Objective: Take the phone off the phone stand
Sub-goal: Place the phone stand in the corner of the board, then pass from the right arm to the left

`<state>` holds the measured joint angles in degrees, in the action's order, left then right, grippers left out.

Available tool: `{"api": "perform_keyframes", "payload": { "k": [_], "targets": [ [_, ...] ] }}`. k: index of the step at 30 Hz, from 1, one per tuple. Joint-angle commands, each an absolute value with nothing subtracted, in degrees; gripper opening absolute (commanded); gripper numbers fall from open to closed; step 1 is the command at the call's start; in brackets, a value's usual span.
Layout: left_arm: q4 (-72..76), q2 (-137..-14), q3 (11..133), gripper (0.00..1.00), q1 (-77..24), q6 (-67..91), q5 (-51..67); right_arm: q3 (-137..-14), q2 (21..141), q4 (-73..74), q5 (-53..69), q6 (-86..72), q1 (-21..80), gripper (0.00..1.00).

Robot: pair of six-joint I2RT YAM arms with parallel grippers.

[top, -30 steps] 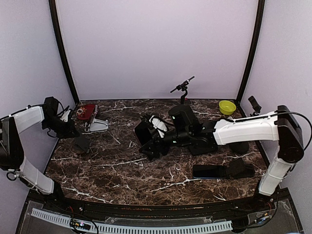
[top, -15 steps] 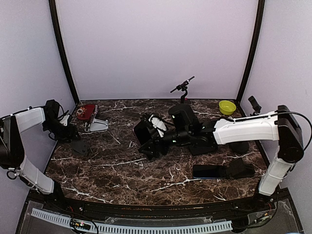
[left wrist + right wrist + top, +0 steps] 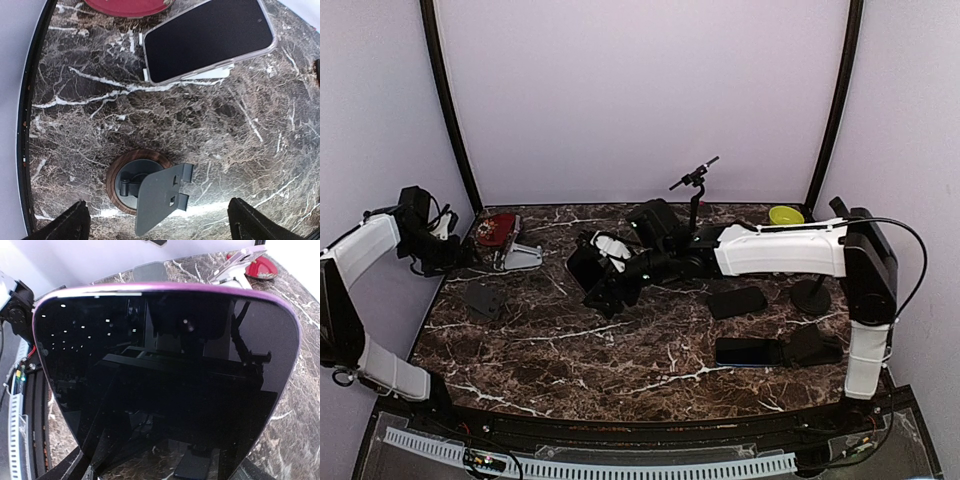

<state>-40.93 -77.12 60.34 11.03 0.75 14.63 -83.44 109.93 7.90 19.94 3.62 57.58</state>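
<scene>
The phone, black-screened with a purple rim, hangs above the table's middle, and my right gripper is shut on it. Its dark screen fills the right wrist view and hides that gripper's fingers except for dark tips at the bottom corners. The grey phone stand on its round wooden base sits empty at the left. My left gripper hovers over the stand, open, with a fingertip on either side and nothing between them. In the top view my left gripper is just behind the stand.
A second phone leans on a white stand at the back left, beside a red object. A dark phone lies flat right of centre. Another phone rests by a black stand. A yellow bowl sits at the back right.
My left gripper has opened and risen a little over the grey stand. My right arm has carried the phone left and farther back, uncovering the flat dark phone.
</scene>
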Motion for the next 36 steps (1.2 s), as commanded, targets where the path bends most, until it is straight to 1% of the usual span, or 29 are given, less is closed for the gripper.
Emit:
{"api": "perform_keyframes", "payload": {
  "k": [1, 7, 12, 15, 17, 19, 21, 23, 26, 30, 36],
  "targets": [
    [-40.38, -72.81, 61.96, 0.99, 10.90, 1.89, 16.40, -94.46, 114.46, 16.27, 19.12, 8.92, 57.72, 0.52],
    [-35.06, -67.49, 60.43, 0.99, 10.99, 4.39, 18.83, -108.89, 125.01, 27.33, 14.49, 11.64, 59.24, 0.52],
    [-30.05, -64.99, 57.58, 0.99, 11.01, 5.76, 21.77, -119.18, 131.90, 32.14, 11.16, 11.25, 60.42, 0.52],
    [-26.65, -63.20, 54.31, 0.99, 10.99, 7.11, 26.25, -124.30, 135.51, 33.46, 9.74, 10.46, 60.88, 0.52],
    [-23.36, -61.69, 51.69, 0.98, 10.92, 8.27, 32.56, -125.99, 137.14, 33.86, 8.00, 9.90, 61.10, 0.52],
    [-20.18, -60.51, 48.77, 0.90, 10.90, 10.47, 38.08, -125.17, 136.97, 32.97, 6.71, 9.80, 61.33, 0.52],
    [-16.14, -59.69, 44.86, 0.80, 10.48, 13.27, 45.47, -122.98, 135.60, 31.11, 6.55, 9.80, 61.43, 0.52],
    [-12.14, -59.11, 41.17, 0.72, 8.60, 16.51, 48.82, -122.08, 134.81, 30.32, 6.41, 9.96, 61.44, 0.52],
    [-8.74, -59.32, 38.22, 0.67, 1.33, 17.93, 47.38, -122.48, 134.68, 31.08, 6.27, 10.59, 61.44, 0.52],
    [-6.81, -62.97, 37.83, 0.56, -3.35, 20.01, 48.15, -121.13, 133.98, 30.56, 6.41, 11.13, 61.52, 0.52],
    [-3.30, -65.88, 36.38, 0.52, -8.06, 21.48, 47.90, -119.46, 133.07, 29.70, 6.07, 11.12, 61.94, 0.52]
  ]
}}
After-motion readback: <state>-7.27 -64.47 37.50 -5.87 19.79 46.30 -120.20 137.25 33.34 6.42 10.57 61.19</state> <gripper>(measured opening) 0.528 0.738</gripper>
